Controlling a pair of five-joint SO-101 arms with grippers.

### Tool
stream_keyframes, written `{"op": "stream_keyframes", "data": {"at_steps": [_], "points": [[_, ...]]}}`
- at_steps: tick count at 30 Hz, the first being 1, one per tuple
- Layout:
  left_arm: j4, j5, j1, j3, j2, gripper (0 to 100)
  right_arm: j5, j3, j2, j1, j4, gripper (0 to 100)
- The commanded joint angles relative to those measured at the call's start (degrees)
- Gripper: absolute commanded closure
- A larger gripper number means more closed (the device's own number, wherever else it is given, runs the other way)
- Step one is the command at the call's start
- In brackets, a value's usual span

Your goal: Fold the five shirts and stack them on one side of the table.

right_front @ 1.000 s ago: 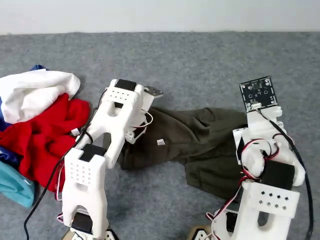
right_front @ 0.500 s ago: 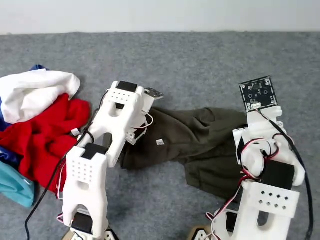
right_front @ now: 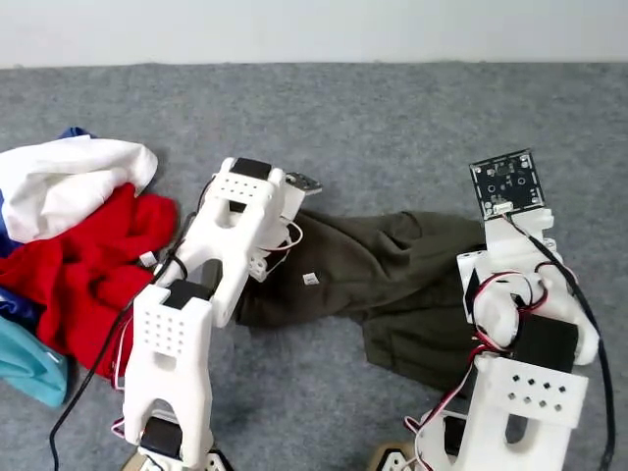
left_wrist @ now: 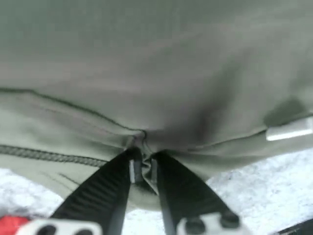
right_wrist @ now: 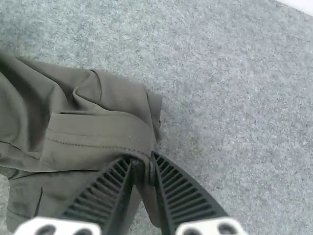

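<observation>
Two pinches hold the olive shirt (right_front: pixel 373 265), crumpled on the table (right_front: pixel 412 128) between my arms: left gripper (left_wrist: pixel 143 164) clamped on one hem, right gripper (right_wrist: pixel 143 166) on another edge, likely to spread it flat.

Robot lab — grey felt tabletop (right_front: pixel 412 118)

Cloth, felt, plastic
The olive shirt (right_front: pixel 373 270) is matt cloth, the tabletop (right_front: pixel 412 128) coarse grey felt, the left arm (right_front: pixel 172 363) and right arm (right_front: pixel 525 392) smooth white plastic.
</observation>
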Motion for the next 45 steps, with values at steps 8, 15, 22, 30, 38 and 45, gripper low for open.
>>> {"op": "stream_keyframes", "data": {"at_steps": [8, 15, 22, 30, 38, 45], "points": [[1.6, 0.4, -0.5, -2.6, -11.4, 98, -0.6, -0.4, -0.7, -0.2, 0.3, 98.8], [1.8, 0.4, -0.7, -2.2, -21.2, 98, -0.6, -0.4, -0.7, 0.0, 0.3, 98.8], [1.8, -0.1, -0.5, 8.9, -25.1, 98, -0.6, -0.4, -0.7, 0.0, 0.3, 98.8], [1.8, 0.3, -0.4, 10.3, -32.5, 98, -0.6, -0.4, -0.7, 0.0, 0.3, 98.8], [1.5, -0.1, -0.5, 10.3, -57.8, 98, -0.6, -0.4, -0.7, 0.0, 0.3, 98.8], [1.5, -0.2, -1.0, 10.5, -68.9, 98, -0.6, -0.4, -0.8, -0.2, 0.3, 98.8]]}}
